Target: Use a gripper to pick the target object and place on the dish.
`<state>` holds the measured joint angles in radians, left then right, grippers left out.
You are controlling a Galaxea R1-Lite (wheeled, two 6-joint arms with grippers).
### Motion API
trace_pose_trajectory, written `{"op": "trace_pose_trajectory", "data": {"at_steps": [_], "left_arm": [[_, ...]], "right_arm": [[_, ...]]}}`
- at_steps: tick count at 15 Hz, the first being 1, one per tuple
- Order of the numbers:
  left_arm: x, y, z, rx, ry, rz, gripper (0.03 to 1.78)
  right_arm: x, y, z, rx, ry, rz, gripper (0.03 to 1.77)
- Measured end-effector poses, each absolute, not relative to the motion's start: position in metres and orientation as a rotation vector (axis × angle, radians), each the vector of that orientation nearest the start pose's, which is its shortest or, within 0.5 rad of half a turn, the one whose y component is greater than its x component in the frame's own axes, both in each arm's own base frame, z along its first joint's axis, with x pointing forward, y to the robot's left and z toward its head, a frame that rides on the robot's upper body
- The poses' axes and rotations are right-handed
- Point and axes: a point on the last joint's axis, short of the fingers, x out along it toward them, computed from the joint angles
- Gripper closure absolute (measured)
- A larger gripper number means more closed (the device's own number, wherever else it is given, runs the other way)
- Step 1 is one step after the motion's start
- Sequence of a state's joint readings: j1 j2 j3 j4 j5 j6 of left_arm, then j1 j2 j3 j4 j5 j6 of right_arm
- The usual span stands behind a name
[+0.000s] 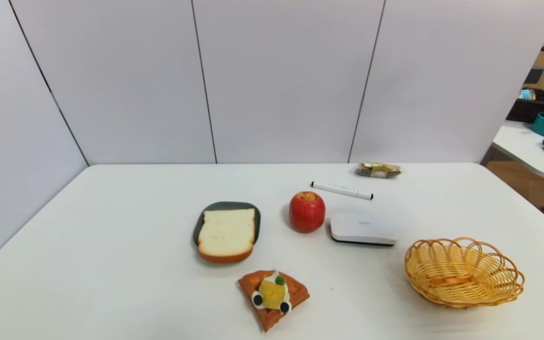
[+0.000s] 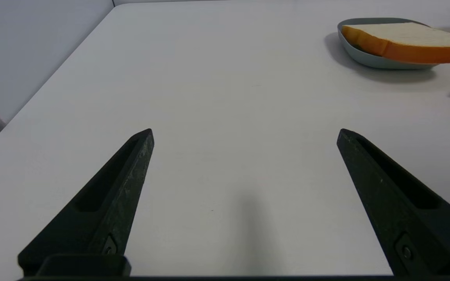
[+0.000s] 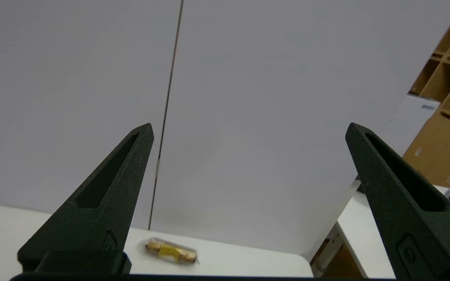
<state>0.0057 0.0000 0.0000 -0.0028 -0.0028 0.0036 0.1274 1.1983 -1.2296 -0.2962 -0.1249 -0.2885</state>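
In the head view, a slice of white toast with an orange-brown crust lies on the blue-grey dish, covering most of it, its crusted near end reaching past the dish's near rim. Both are left of the middle of the white tabletop. Nearer the front edge, a triangular waffle carries yellow topping, white cream, a green bit and two dark round pieces. To the right of the dish stands a red fruit, and just beside that is a flat white box with a dark base. Behind them lie a white marker with black ends and, farther back, a small wrapped item with a gold label. A woven yellow basket sits at the right. Neither arm shows here. In the left wrist view, the left tool is spread wide — nothing between its two black fingers — above the tabletop, well apart from the toast and dish, which show beyond it; the toast's crusted side overhangs the dish's rim. In the right wrist view, the right tool is also spread wide and holds nothing — it faces the pale wall panels, with the wrapped item on the tabletop beyond.
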Motion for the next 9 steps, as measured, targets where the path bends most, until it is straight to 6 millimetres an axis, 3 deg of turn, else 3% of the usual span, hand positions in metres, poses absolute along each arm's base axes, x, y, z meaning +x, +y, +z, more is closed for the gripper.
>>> {"op": "trace_pose_trajectory", "data": {"at_steps": [4, 9], "left_arm": [[-0.023, 0.000, 0.076, 0.003, -0.003, 0.003, 0.12], [-0.023, 0.000, 0.076, 0.003, -0.003, 0.003, 0.12]], "right_arm": [[0.122, 0.005, 0.370, -0.242, -0.389, -0.077, 0.10], [0.056, 0.000, 0.318, -0.215, -0.416, -0.090, 0.10]]}}
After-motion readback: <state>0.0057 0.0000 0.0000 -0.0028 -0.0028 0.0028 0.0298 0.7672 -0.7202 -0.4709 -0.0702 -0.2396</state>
